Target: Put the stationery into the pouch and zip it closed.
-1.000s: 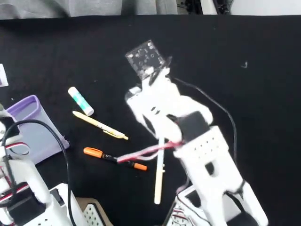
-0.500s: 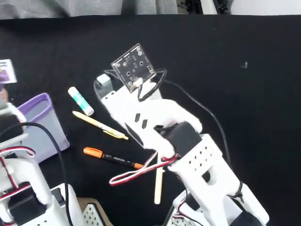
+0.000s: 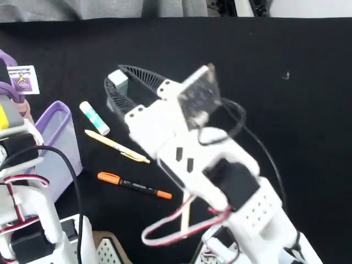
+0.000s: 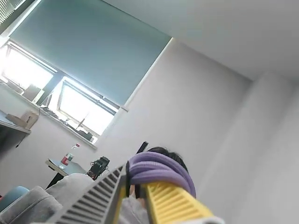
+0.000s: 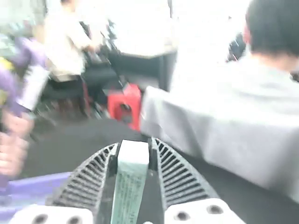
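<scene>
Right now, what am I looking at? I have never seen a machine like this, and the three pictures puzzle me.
These are two small robot arms, the right arm and the left arm, at a black table. One picture looks down from above; the other two come from a camera on each arm's wrist. Seen from above, the right claw grips a pale green block, perhaps an eraser. The left claw pinches the purple pouch by its looped cord strap. Lying on the table are a glue stick, a yellow pen, an orange marker and a pale stick.
</scene>
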`<state>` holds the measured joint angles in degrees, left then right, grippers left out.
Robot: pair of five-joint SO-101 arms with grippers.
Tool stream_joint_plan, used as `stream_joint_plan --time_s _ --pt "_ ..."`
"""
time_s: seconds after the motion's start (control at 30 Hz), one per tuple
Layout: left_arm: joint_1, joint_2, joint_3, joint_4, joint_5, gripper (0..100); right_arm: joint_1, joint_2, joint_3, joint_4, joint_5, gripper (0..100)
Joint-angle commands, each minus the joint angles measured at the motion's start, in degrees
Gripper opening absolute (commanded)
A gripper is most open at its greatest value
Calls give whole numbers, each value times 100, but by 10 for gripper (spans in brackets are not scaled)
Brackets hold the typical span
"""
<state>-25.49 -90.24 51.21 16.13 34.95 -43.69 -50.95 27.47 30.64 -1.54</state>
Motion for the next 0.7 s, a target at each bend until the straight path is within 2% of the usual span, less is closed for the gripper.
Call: stream_joint_plan --time_s 0.0,0.23,0.67 --pt "75 -105 -224 -79 79 30 -536 -286 330 -695 -97 11" --pt "75 -1046 66 -79 62 30 -1055 -268 1446 -2629 -97 11" --pt "22 -1398 567 -88 18 30 -1108 13 1684 -2716 -343 11"
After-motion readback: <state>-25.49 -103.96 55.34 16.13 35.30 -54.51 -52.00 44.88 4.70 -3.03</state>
